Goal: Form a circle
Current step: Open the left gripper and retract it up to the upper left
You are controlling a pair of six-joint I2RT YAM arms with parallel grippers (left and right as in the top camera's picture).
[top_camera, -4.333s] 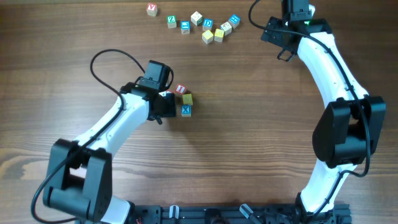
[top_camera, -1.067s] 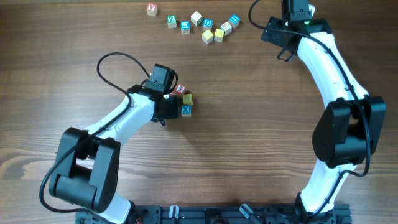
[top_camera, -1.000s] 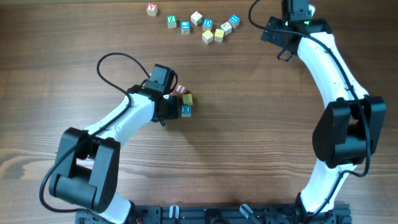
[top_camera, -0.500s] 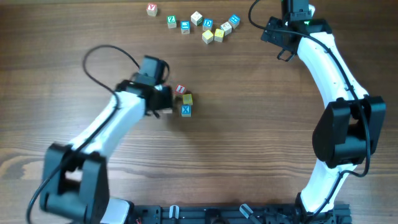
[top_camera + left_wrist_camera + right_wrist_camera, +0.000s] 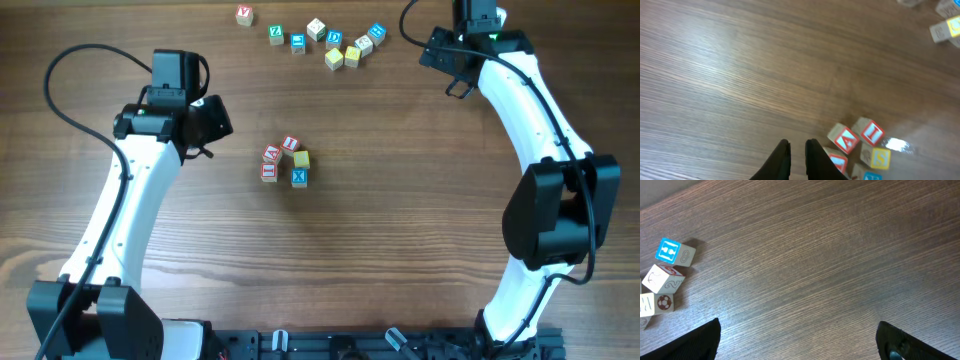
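At the centre of the table point(image 5: 420, 250): the circle point(image 5: 285, 162) lies as a tight knot of five letter cubes that can be counted, well apart from both arms.
Make-up of the ring: three red-lettered cubes point(image 5: 270, 154) at 12, 10 and 8 o'clock; a yellow cube point(image 5: 301, 159) at 3; a blue "X" cube point(image 5: 299, 177) at 5. Neighbours appear to touch, and the hollow in the middle is barely there.
Open side: the 6 to 7 o'clock arc shows no cube.
State of left gripper point(image 5: 797, 156): at 10 o'clock of the ring, clear of every cube. Its fingers are drawn nearly together with a slim slit and nothing between them.
State of right gripper point(image 5: 797, 342): at the table's 1 o'clock, fingers spread wide and empty, beside the loose cubes point(image 5: 334, 40) strung along the 12 o'clock edge.
Progress, as judged: the outline is roughly round but not closed, so more placing or nudging seems due.
Risk one: a narrow fingertip pushing one cube may drive its touching neighbours along, collapsing the small hollow.
Risk two: a cube set into the open arc from above may land on an edge and tip, since the gap is tight.
Risk three: fingers opening inside the ring would scatter it outward.
Risk four: the right fingers, so wide, may sweep several loose cubes when reaching for one.
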